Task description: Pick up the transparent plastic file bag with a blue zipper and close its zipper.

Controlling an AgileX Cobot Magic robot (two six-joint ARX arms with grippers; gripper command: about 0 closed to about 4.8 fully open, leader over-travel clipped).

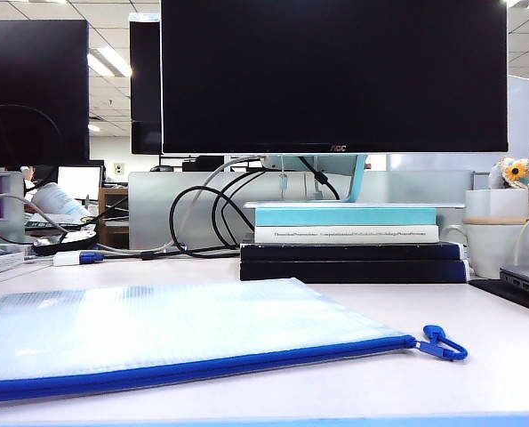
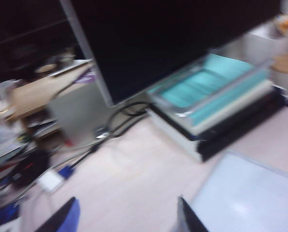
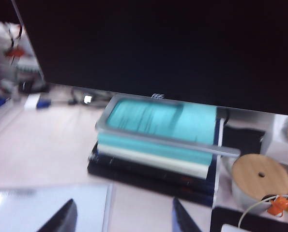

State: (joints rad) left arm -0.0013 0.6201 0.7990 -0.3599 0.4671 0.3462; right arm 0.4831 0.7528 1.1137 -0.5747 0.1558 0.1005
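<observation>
**Hovering grippers, one file bag flat on the table**

Lying flat on the pale table (image 1: 504,356) is one file bag (image 1: 175,334), its single blue zipper (image 1: 202,369) running along the near long edge and ending in one blue loop pull tab (image 1: 444,343) at the right in the exterior view. Behind it stands one stack of four books (image 1: 348,242), a teal one on top and two black ones at the bottom, under one large black monitor (image 1: 335,76) marked "AOC". The white book's spine carries a line of print too small to read. Two further dark screens stand to the left. One white mug (image 1: 500,245) sits right of the stack, with a round wooden lid showing in the right wrist view.

Neither arm shows in the exterior view. The left gripper (image 2: 127,217) hangs above bare table, jaws spread and empty, with a corner of the bag just beside one fingertip. The right gripper (image 3: 122,217) likewise stands released and empty, one fingertip (image 3: 61,220) over a corner of the bag, the other over bare table. Both wrist views are blurred.
</observation>
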